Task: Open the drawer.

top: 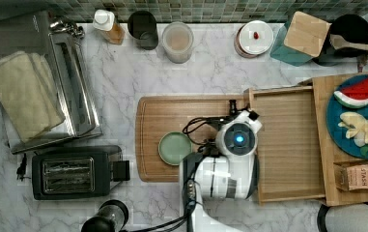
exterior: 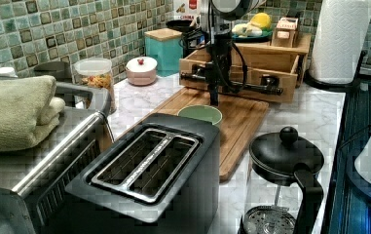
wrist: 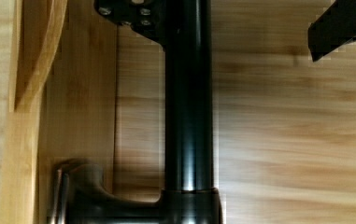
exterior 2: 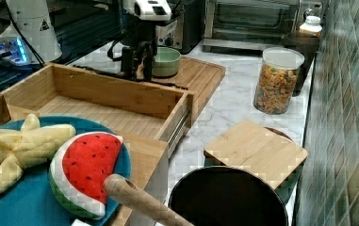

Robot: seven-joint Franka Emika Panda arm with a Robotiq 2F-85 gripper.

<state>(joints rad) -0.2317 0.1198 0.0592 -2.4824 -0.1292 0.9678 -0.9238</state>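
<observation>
the drawer (top: 288, 145) looks light, stiff bamboo; best hold is its smooth, maybe slippery bar handle (exterior: 236, 84). the gripper (exterior 2: 137, 59) is at this handle; the jaws are open and do not grip it.

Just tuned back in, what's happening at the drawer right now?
The arm's tool is down at the black bar handle on the drawer front. The drawer is already pulled well out over the end of the cutting board, its tray empty. A green bowl sits on the board just beside the arm.
</observation>
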